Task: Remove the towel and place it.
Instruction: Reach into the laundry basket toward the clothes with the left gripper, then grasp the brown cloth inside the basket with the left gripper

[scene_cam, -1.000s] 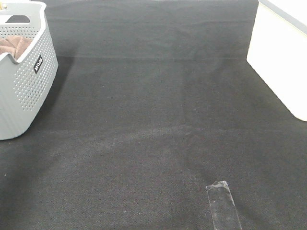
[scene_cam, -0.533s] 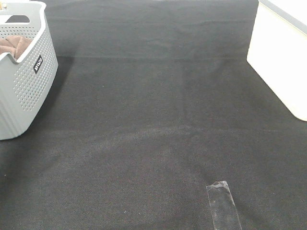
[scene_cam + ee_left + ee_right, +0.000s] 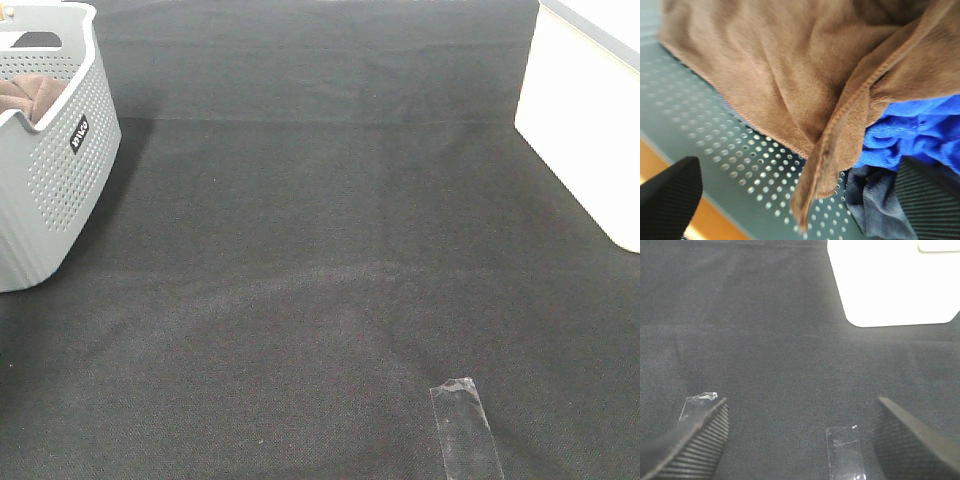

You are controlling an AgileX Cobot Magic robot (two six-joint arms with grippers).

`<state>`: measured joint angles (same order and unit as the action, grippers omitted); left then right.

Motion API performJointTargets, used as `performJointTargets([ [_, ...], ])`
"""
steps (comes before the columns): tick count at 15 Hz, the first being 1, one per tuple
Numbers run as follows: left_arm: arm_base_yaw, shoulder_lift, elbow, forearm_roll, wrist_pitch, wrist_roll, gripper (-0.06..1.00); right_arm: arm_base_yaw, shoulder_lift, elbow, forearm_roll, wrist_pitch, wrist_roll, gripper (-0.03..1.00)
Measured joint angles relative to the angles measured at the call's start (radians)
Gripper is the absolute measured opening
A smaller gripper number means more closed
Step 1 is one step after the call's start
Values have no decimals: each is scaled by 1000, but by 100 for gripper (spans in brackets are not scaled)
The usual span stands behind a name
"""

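Observation:
The brown plush towel point(image 3: 28, 95) lies bunched inside the grey perforated basket point(image 3: 62, 165) at the far left; only a small part of it shows over the rim. In the left wrist view the towel point(image 3: 790, 70) fills most of the picture, its stitched edge folded over a blue cloth point(image 3: 912, 132) and a dark cloth point(image 3: 875, 210). My left gripper point(image 3: 800, 200) hangs open just above the towel, one finger on each side of the hanging fold. My right gripper point(image 3: 800, 435) is open over the bare black mat point(image 3: 765, 340), holding nothing. Neither gripper shows in the high view.
A white box point(image 3: 590, 120) stands at the right edge of the black mat point(image 3: 320, 250). A strip of clear tape point(image 3: 465, 425) is stuck to the mat near the front, and the right wrist view shows two tape pieces point(image 3: 845, 450).

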<state>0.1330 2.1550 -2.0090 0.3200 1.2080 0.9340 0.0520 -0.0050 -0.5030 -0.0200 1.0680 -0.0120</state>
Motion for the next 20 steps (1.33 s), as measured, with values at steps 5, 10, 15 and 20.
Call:
performJointTargets([
  [5,24,22,0,-28,4,42,94,0,0,0,0,0,0,76],
  [10,24,58,0,-73,4,57,74,0,0,0,0,0,0,76],
  [15,24,54,0,-31,4,-31,0,0,0,0,0,0,0,76],
  [20,21,52,-25,-22,8,-151,0,0,0,0,0,0,0,76],
])
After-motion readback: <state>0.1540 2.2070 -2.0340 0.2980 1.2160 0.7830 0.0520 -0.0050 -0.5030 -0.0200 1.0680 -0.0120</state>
